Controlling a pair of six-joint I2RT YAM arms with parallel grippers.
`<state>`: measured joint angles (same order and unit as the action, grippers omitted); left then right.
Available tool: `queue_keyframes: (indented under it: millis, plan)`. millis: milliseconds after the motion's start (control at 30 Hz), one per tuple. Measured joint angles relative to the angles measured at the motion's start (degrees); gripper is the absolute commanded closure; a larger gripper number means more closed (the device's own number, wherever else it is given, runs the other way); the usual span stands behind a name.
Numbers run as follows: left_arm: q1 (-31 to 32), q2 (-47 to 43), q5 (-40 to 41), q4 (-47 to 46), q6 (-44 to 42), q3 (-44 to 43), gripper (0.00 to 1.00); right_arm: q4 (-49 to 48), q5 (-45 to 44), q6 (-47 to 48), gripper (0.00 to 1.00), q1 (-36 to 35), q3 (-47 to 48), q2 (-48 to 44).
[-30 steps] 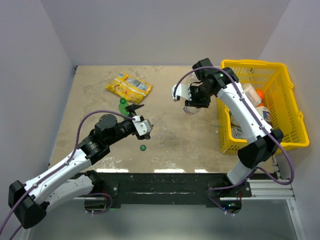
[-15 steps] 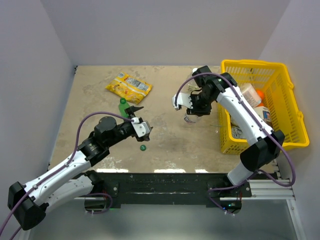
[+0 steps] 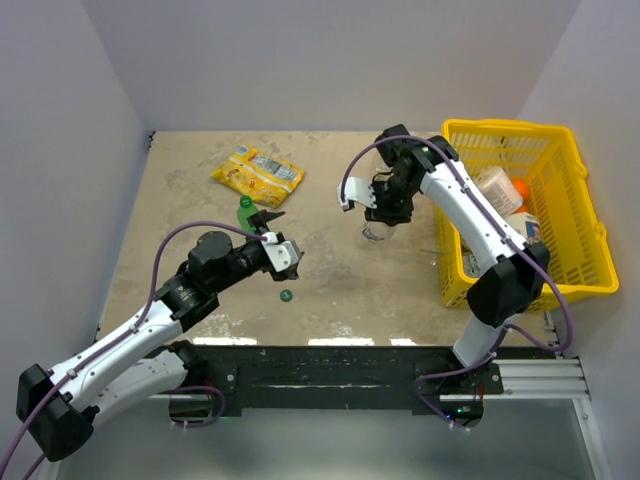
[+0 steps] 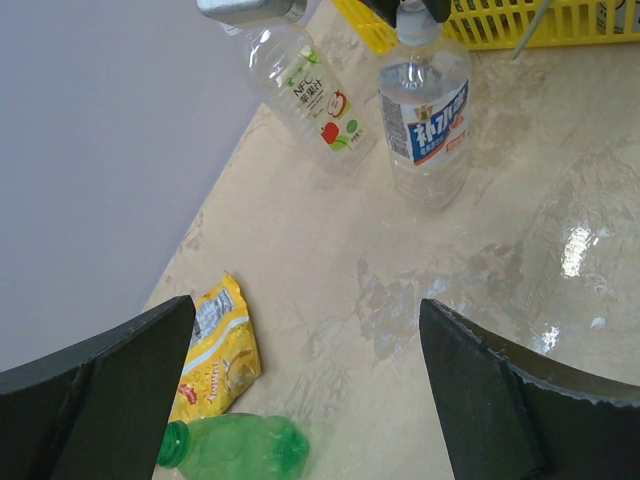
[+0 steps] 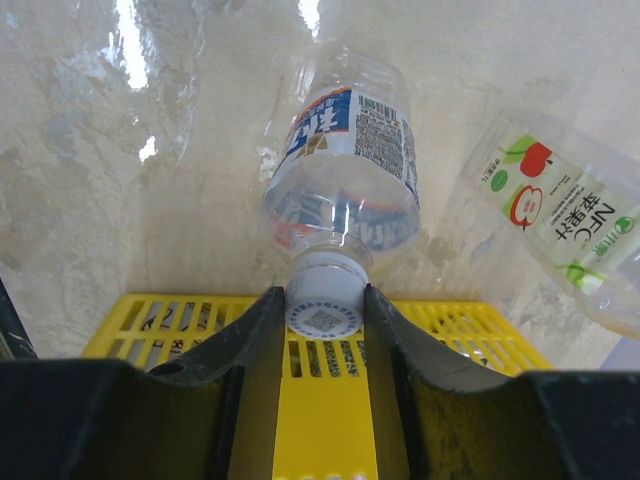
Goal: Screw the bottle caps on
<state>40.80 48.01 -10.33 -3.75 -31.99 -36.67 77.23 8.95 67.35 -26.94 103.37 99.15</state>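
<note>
Beige marbled tabletop w/ pale walls; the yellow basket [image 3: 510,126] on the right side is the ref pt.

Nearest the arm bases, well left of the basket, a dark green cap [image 3: 286,295] lies alone on the table. Just beyond it the left gripper [image 3: 284,250] hovers, fingers [image 4: 90,400] spread wide, nothing btwn them.

Further back and farther left of the basket, the green bottle [image 3: 246,210] lies on its side. Its neck points at the yellow snack packet [image 3: 257,175], which lies flat just behind it.

Closer to the basket, just off its left wall, the blue-label clear bottle [image 5: 345,170] stands upright. The right gripper [image 3: 383,210] comes down on it, fingers [image 5: 255,330] clamped on the white cap [image 5: 322,300] sitting on the neck.

The apple-label clear bottle [image 5: 565,225] is just behind it, standing upright; can't tell re its cap.

Bulky containers [image 3: 505,190] sit inside the basket.
</note>
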Motion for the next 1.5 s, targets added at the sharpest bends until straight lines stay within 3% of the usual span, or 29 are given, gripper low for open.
queue_keyframes:
  millis: [167,200,533,733,1133,1267,1367,1500]
  plan:
    - [-0.28,0.2,-0.17,0.0,0.13,0.0,0.0,-0.09,2.01,-2.62,0.52,0.0,4.92,3.78]
    - [-0.28,0.24,-0.22,0.0,0.24,0.0,0.01,-0.11,2.6,-3.26,0.45,0.0,5.81,4.48]
    - [-0.35,0.31,-0.63,0.0,0.96,0.0,0.0,-0.11,4.92,-6.78,0.44,0.0,8.52,6.93]
    - [-0.7,0.31,-0.83,-0.02,1.05,0.0,0.01,-0.11,5.53,-7.69,0.35,0.0,8.59,6.97]
    - [-0.81,0.42,-1.05,0.02,1.4,0.0,0.0,-2.47,5.6,-11.19,0.32,0.17,6.23,6.97]
    - [-0.94,0.66,-1.09,0.04,1.4,0.0,0.0,-4.44,5.7,-12.28,0.22,0.68,5.18,6.97]
    - [-0.96,0.96,-1.25,0.09,1.4,-0.02,0.0,-5.95,6.23,-13.18,0.01,0.87,4.92,6.97]
    - [-1.03,1.38,-1.36,0.42,1.4,-0.09,0.0,-7.5,7.32,-14.43,0.01,1.03,4.9,6.97]
